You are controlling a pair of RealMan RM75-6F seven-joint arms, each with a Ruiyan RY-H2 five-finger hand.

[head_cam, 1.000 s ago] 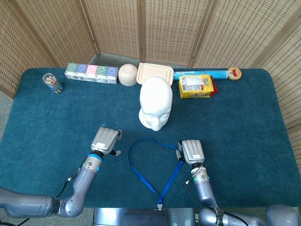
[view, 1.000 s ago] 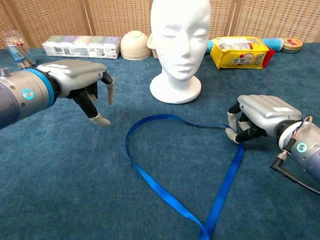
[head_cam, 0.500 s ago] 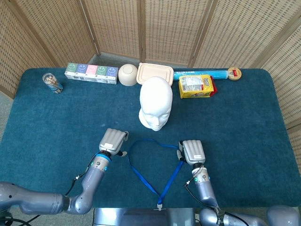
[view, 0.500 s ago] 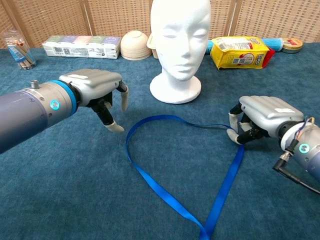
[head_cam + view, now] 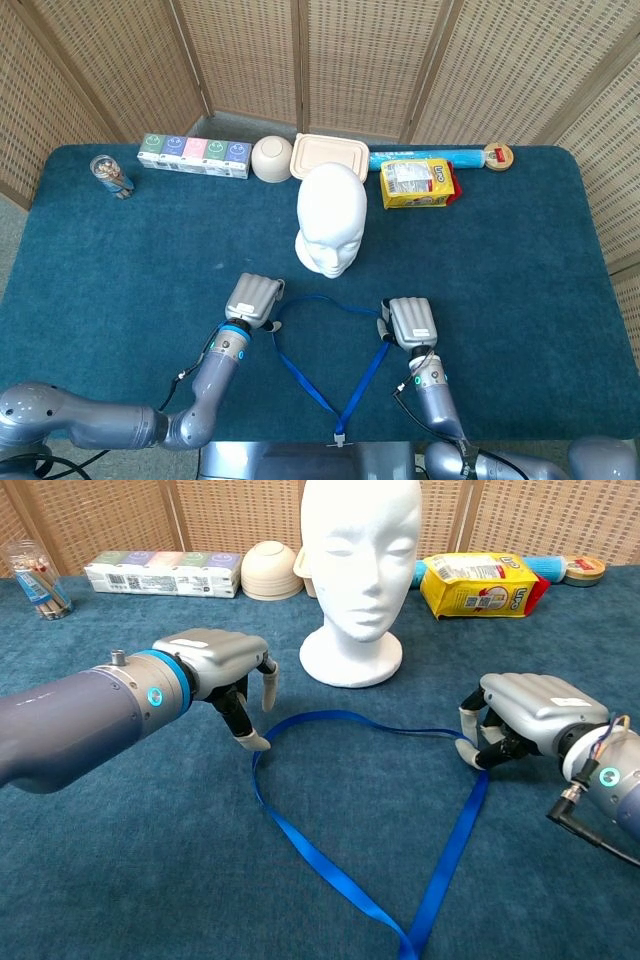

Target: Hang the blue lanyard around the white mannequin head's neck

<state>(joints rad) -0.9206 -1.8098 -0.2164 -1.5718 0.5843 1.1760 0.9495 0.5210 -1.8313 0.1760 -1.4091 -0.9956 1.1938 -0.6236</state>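
The flat, glossy blue lanyard (image 5: 330,850) lies looped on the napped teal cloth (image 5: 120,880) before the smooth white mannequin head (image 5: 359,550), pinched by the right hand (image 5: 525,720); left hand (image 5: 222,670), fingers apart, holds nothing.

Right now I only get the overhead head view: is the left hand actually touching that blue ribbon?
Observer: In the chest view, the left hand hangs above the cloth. One fingertip touches or nearly touches the blue lanyard at its left bend.
Operator: And the other hand?
Observer: The right hand has its fingers curled down over the ribbon. I can't tell whether they pinch it.
Operator: Which way does the head look?
Observer: The white mannequin head looks straight toward the robot; the chest view shows its full face.
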